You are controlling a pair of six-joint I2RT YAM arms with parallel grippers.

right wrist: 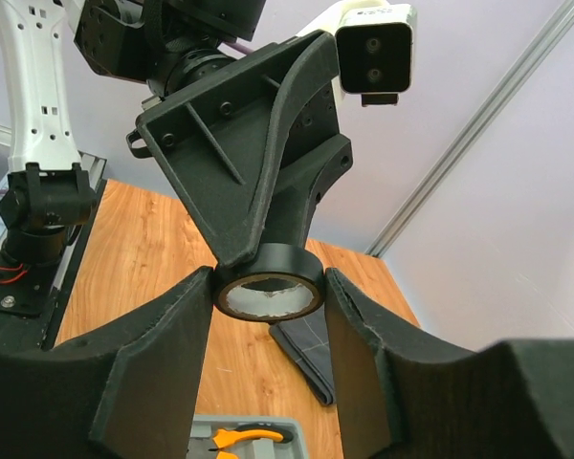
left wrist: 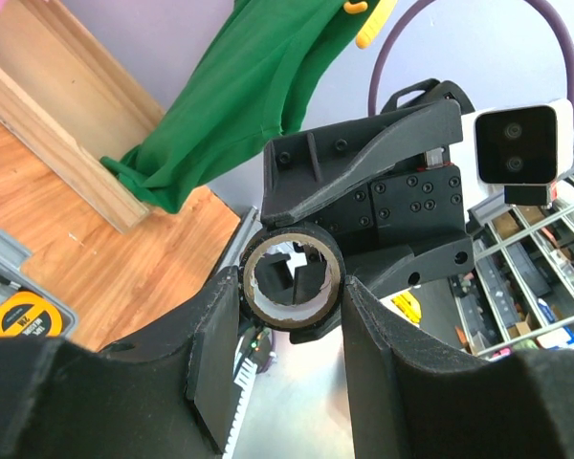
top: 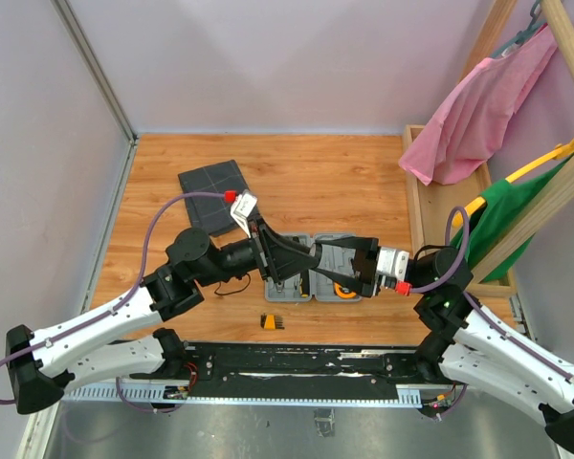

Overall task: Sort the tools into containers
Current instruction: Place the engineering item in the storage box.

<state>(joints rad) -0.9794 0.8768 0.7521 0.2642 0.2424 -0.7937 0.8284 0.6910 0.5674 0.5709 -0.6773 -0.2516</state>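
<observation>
— Wood-grain tabletop (top: 364, 182) lies below both arms, which meet in mid-air above it. Where is the black tape ring (right wrist: 268, 263)?

— Between both pairs of fingers at once. The left gripper (left wrist: 292, 292) clamps it across its width, one finger pressed on each side of the band. The right gripper (right wrist: 268, 292) meets it from the opposite way. Its fingers (right wrist: 163, 354) also appear to touch the ring on both sides, so both grippers seem to be gripping it.

— It looks like a hand-over, then. What makes it go well?

— The right gripper should be firm on the ring before the left one lets go. Contact seems to sit near the fingertips, and a smooth round ring could slip or roll out there. The left fingers should open straight apart and back off along their own line, without dragging the ring sideways.

— And where does the ring go?

— Probably into the light-grey case (top: 333, 241), which lies open directly under the joined fingers with orange-handled pliers (right wrist: 241, 438) inside. The dark grey pouch (top: 213, 191) lies well beyond the left fingers, towards the far wall. The small orange bit holder (top: 274, 322) sits on the wood, nearer the arm bases than either gripper.

— Any hazard?

— A drop from up there; the ring would likely roll away.
</observation>
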